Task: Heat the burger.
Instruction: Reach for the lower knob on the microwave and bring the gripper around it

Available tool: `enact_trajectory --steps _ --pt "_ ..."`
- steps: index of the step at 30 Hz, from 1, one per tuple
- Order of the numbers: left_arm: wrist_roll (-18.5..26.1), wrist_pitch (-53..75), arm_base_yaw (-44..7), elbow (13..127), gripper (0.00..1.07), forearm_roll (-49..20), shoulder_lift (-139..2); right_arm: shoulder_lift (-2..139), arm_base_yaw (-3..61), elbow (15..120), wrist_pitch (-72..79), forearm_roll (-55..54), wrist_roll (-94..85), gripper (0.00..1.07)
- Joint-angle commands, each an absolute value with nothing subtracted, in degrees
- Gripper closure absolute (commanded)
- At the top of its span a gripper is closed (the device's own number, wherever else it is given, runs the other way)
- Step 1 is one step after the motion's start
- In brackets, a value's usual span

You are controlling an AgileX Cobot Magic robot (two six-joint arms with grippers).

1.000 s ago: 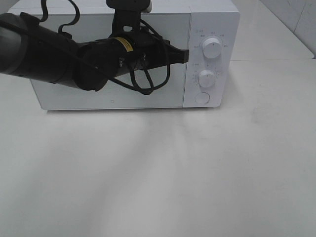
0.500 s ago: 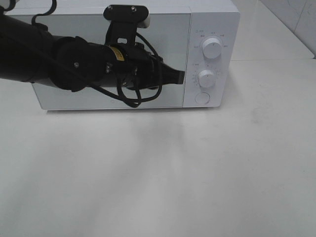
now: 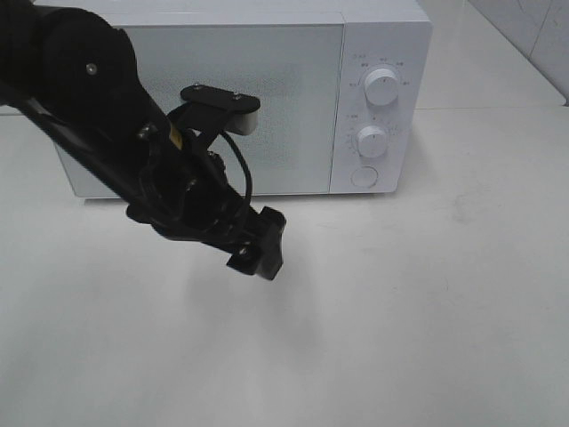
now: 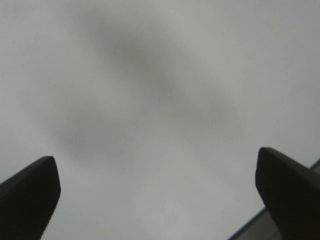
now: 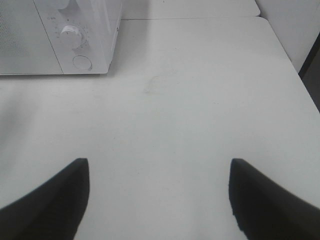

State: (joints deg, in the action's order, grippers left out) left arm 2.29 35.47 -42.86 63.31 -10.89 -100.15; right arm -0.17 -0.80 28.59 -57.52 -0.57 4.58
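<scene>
Plainly, left fingers [image 4: 27, 200] and right fingers [image 5: 47, 200] stand spread before the closed microwave [image 3: 293, 89].

A: Colour of the microwave [image 3: 382, 36]?
B: White body, white knobs [image 3: 382, 86]; the door [image 3: 293, 98] carries a fine grey dot mesh.
A: And the table [image 3: 427, 311]?
B: Plain off-white.
A: The left gripper [image 4: 156, 160]?
B: Black. The arm [image 3: 80, 80] is black, with a yellow label [image 3: 175, 138].

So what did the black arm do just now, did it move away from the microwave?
Yes. The left gripper swung away from the microwave door and came down toward the table, nearer the camera. Its jaws were shut before and now stand wide open, with nothing between them. The microwave stayed in the same spot with its door closed.
</scene>
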Motion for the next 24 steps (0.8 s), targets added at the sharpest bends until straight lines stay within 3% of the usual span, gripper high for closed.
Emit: enact_trajectory --steps 1,8,24 --pt "1.83 45.49 -43.03 63.25 0.06 -9.91 -98.15 -1.89 -0.97 28.53 -57.12 -0.74 4.18 0.32" --pt "1.43 53.23 -41.02 63.25 0.06 -9.91 -95.97 -1.89 -0.97 28.53 -57.12 -0.74 4.18 0.32" --pt "2.81 63.60 -16.50 61.76 0.06 -9.97 -85.37 -1.89 -0.97 28.53 -57.12 -0.74 4.13 0.32"
